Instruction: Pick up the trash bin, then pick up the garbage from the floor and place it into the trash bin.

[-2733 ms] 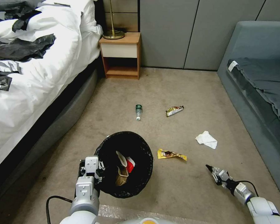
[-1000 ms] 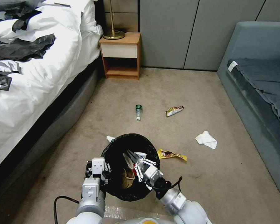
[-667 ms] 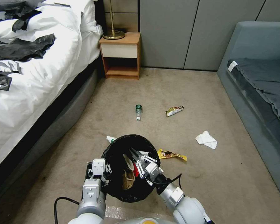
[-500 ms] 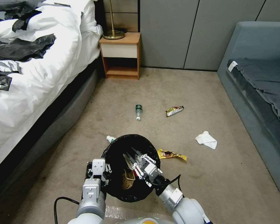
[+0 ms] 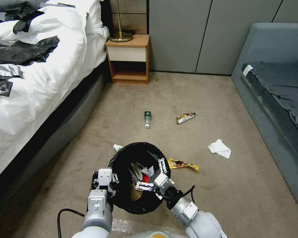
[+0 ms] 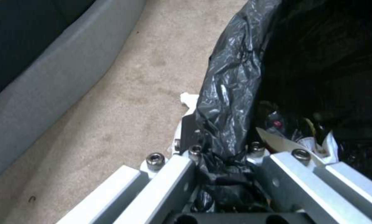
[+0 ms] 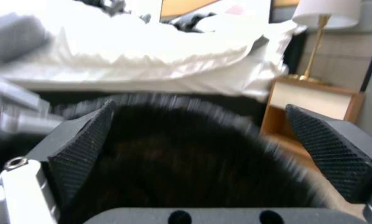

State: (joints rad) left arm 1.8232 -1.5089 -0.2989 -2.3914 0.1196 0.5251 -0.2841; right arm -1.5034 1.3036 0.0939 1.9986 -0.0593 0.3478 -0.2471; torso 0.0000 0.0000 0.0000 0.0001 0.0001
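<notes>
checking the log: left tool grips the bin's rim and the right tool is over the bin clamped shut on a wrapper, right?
Not quite. The left tool does grip the trash bin by its rim, and the right tool is over the bin, but it is open with nothing between its pads, as the right wrist view shows.

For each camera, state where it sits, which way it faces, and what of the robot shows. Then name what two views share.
Head view: high on the robot, looking forward and down at the floor; both arms show, right gripper open over the bin.
Left wrist view: on the left arm, looking along the left gripper clamped on the bin's bagged rim.
Right wrist view: on the right arm, facing the bed across the bin's mouth; pads apart.
Shared: all three show the bin.
</notes>
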